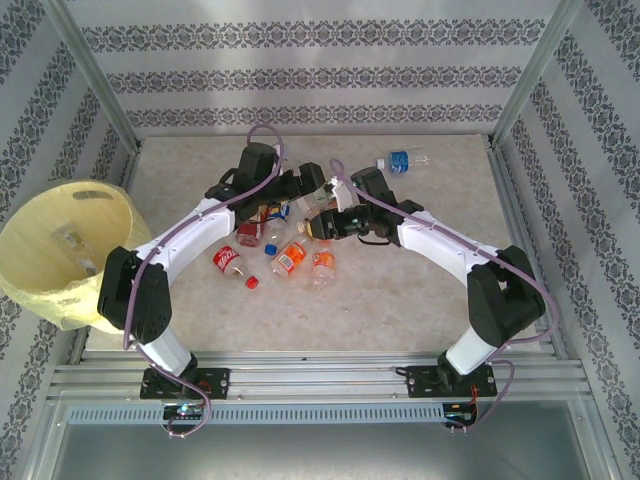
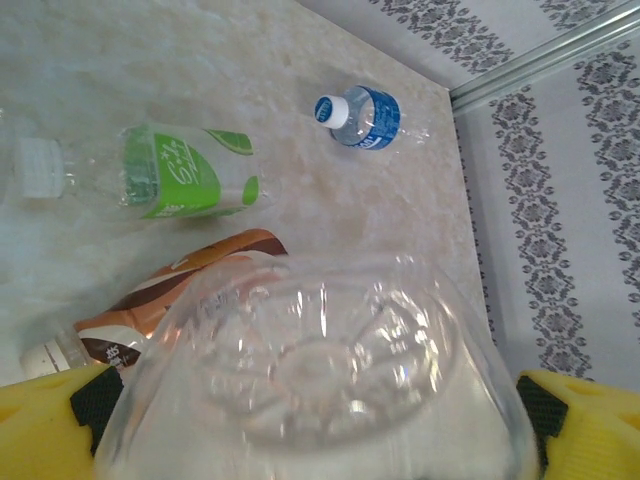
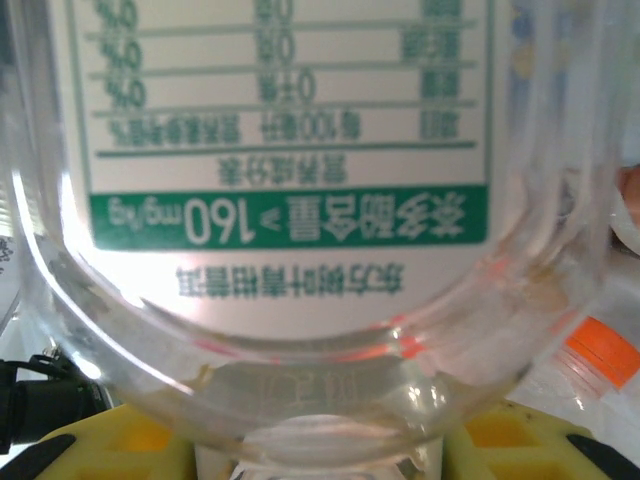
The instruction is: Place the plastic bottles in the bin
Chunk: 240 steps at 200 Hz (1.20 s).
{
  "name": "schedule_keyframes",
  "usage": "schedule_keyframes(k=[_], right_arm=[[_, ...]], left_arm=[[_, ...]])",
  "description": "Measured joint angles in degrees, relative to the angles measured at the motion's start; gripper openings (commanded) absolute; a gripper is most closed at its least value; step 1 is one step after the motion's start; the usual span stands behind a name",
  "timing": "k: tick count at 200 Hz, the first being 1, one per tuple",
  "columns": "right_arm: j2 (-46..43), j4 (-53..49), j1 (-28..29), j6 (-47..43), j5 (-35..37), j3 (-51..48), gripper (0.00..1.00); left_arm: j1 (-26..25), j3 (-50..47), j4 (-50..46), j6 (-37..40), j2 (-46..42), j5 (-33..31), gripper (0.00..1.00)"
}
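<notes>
Pinching a white-labelled bottle is the right gripper; the left gripper gapes around a clear bottle

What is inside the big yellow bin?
What looks like one clear bottle lies on the floor of the bin. The left arm covers the bin's right side, so anything there is hidden.
</notes>
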Motion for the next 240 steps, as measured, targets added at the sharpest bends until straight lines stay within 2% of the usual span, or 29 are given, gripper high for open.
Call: schedule_keyframes(k=[20, 41, 71, 89, 130, 162, 171, 240], right_arm=[[0.0, -1.7, 0.0, -0.9, -0.3, 1.0, 0.32], [0.0, -3.2, 0.0, -1.3, -0.3, 1.9, 0.34], [0.1, -5.5, 0.0, -2.6, -0.3, 2.9, 0.42], [0.2, -6.4, 0.2, -3.3, -0.2, 3.1, 0.47], [0.2, -6.8, 0.1, -4.7, -0.6, 3.3, 0.62], [-0.1, -6.4, 0.1, -5.9, -0.4, 3.3, 0.85], [-0.6, -6.1, 0.1, -6.3, 0.3, 3.3, 0.97], [-11.8, -3.9, -3.5, -7.5, 3.7, -0.8, 0.98]], left_arm=[[0.0, 1.3, -0.5, 0.1, 1.0, -0.6, 0.95], [0.0, 1.9, -1.4, 0.2, 1.6, -1.2, 0.85], [0.0, 2.0, -1.5, 0.4, 1.7, -0.3, 0.69], [0.0, 2.0, -1.5, 0.4, 1.7, 0.6, 0.63], [-0.1, 1.9, -1.2, 0.3, 1.7, 1.2, 0.59], [-0.1, 0.9, -1.1, -0.1, 1.5, 0.5, 0.58], [-0.1, 0.5, -1.1, -0.3, 1.5, -0.1, 0.58], [0.6, -1.3, -1.5, -0.7, -2.1, -4.3, 0.58]])
